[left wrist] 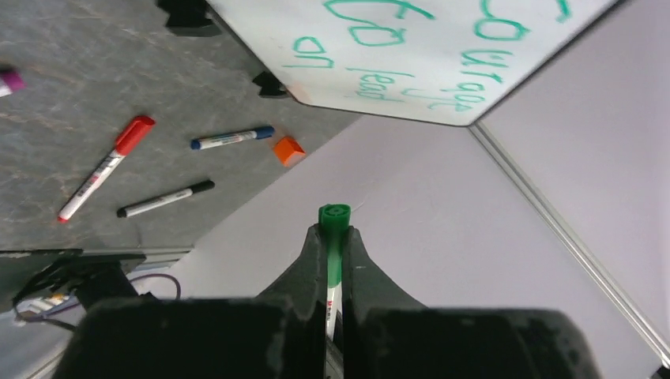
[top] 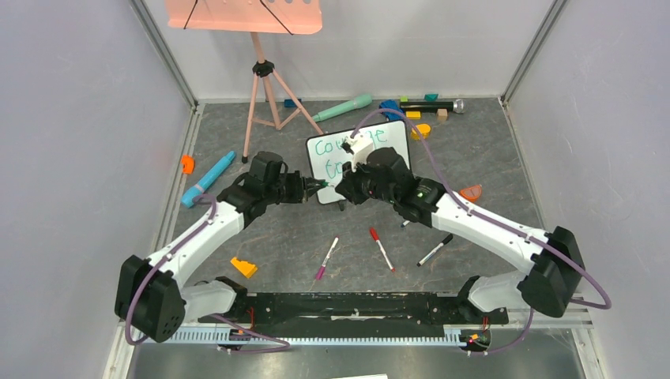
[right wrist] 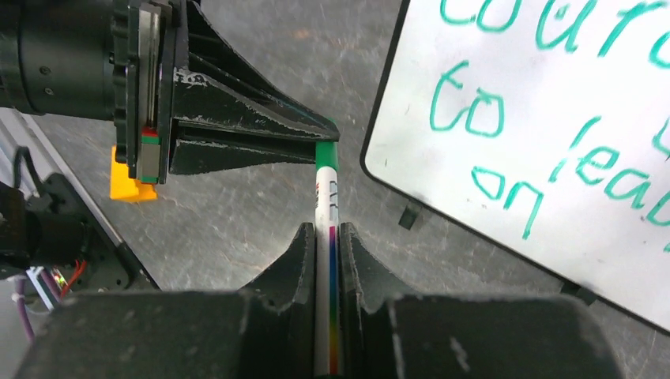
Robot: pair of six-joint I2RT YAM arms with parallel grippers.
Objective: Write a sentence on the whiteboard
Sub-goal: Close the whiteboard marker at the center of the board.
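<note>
left pincer (left wrist: 334, 237) and right pincer (right wrist: 330, 237) clamp green marker (right wrist: 326, 185) beside whiteboard (right wrist: 537, 87) edge.

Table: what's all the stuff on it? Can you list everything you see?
whiteboard: one, white, standing in the middle
sentence: one, teal, three lines on the whiteboard
green marker: one, held between both tools
loose markers: four, capped red, black, purple, blue, lying on the near side
tray on tripod: one, salmon pink, far left
microphone-shaped toys: three, teal, blue, black, far and left sides
small blocks: several, orange, yellow, blue, tan, scattered
left tool: one, black, shut on the marker's green cap
right tool: one, black, shut on the marker's body
</note>
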